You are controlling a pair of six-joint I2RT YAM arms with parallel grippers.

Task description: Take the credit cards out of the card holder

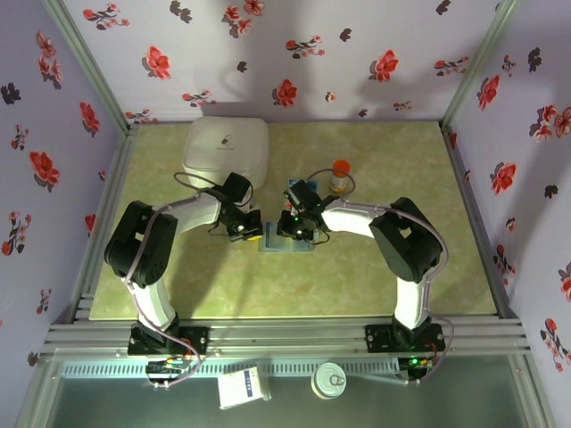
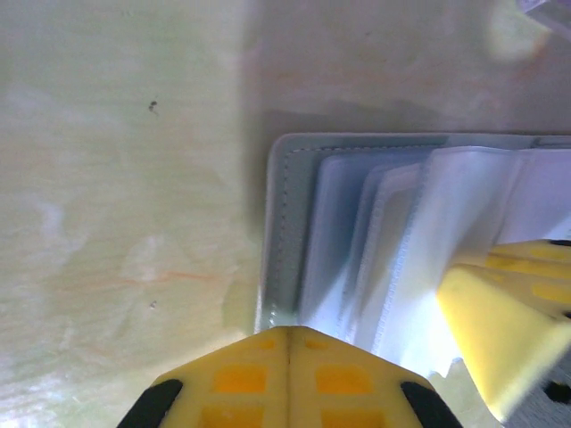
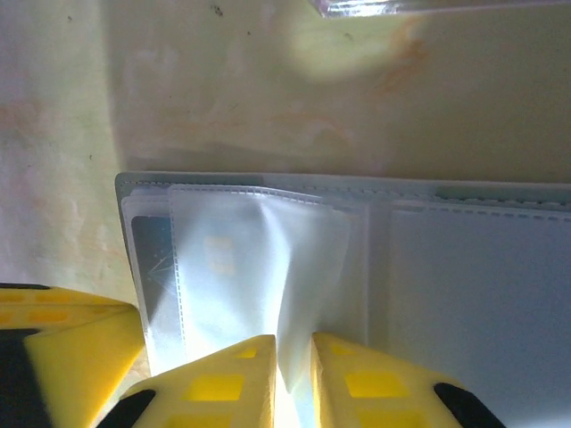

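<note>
At table (image 1: 384,276) centre: right hand (image 3: 293,352) narrow, pinching clear sleeve (image 3: 232,267) of card holder (image 3: 464,294); left hand (image 2: 287,343) fully closed at holder edge.

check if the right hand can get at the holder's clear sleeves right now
Likely yes: the right hand is at the open card holder, pinching a clear sleeve; nothing blocks it.
</note>
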